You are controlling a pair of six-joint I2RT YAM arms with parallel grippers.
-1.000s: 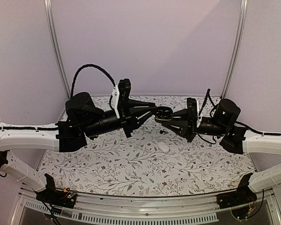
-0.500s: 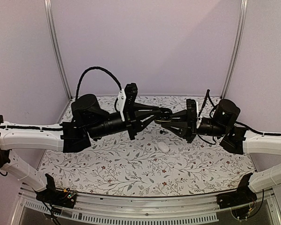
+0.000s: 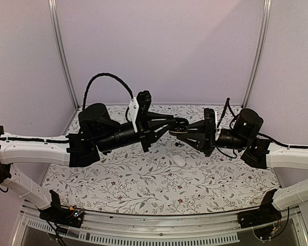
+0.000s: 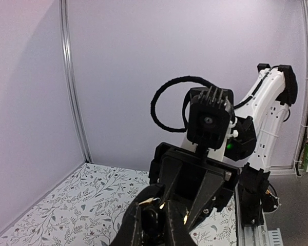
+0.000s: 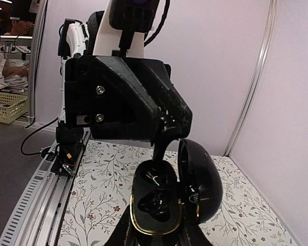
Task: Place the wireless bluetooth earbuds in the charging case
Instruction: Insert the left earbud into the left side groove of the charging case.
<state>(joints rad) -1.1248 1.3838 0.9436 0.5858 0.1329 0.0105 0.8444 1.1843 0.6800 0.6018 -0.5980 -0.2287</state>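
Right gripper (image 5: 156, 233) clamps the open charging case (image 5: 155, 207) mid-air, its oval running 12 to 6 and its lid (image 5: 199, 179) swung to 3 o'clock, while the left gripper (image 5: 160, 156) dips in from 12, grip unreadable, and one tiny earbud (image 3: 177, 144) lies on the table (image 3: 118, 174).

Both arms raised, grippers meeting tip to tip above bench centre, nearer the far edge.
Left gripper (image 3: 178, 123) points rightward, fingers narrow, gap unresolved; right gripper (image 3: 184, 130) points leftward, clamped on the charging case (image 5: 155, 205); both wrists roughly level.
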